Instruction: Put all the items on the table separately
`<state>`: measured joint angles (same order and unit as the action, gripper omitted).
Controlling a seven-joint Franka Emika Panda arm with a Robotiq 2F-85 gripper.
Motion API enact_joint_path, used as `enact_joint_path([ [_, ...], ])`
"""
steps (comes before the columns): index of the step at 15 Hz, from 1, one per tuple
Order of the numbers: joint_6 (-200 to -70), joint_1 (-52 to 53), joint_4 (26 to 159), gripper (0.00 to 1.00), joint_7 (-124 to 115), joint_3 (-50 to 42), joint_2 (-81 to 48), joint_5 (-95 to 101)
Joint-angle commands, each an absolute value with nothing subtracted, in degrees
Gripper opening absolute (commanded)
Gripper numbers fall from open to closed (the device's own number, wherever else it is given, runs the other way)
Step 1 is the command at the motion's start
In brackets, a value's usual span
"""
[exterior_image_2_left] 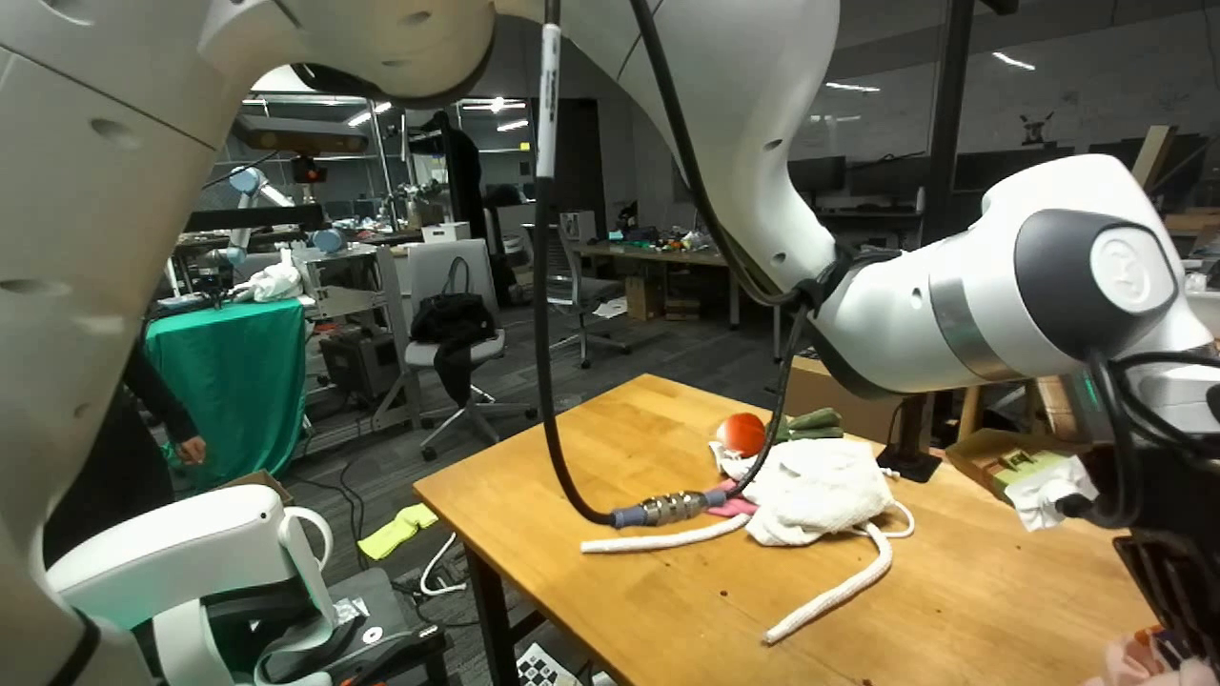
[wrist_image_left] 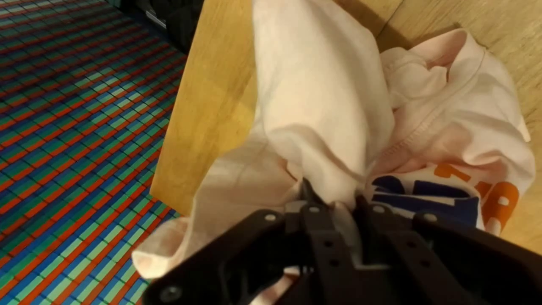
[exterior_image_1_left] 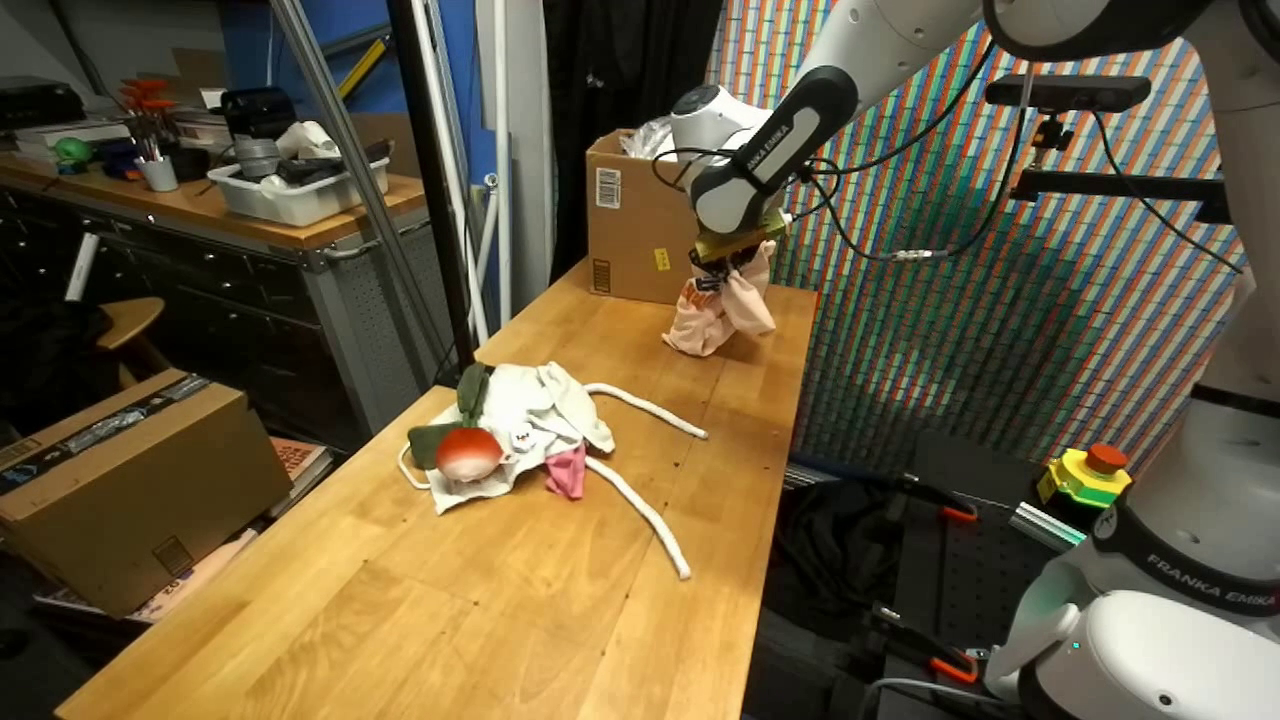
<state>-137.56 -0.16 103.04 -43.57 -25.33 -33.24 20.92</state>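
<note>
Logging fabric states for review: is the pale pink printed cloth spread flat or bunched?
Bunched: in the wrist view, the pale pink printed cloth gathers in folds at the black two-fingered hand pinching it.

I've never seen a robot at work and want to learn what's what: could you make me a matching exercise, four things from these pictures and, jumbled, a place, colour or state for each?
Things:
1. cardboard box nearest the tool
2. ball
3. pale pink cloth
4. red button

Place, colour or state:
A. pinched in the tool
B. set on a yellow block
C. brown, with a white label
D. red-orange and white, beside dark green cloth

Right pairs: 1-C, 2-D, 3-A, 4-B.
</note>
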Motion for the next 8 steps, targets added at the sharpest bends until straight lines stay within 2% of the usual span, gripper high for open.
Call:
enact_joint_path([
  [1,-137.0,-0.1,100.4,0.46,-47.9,-25.8,-34.5,22.3],
  [8,-136.2,-0.6,99.6,0.98,-46.5,-23.5,-34.1,21.4],
])
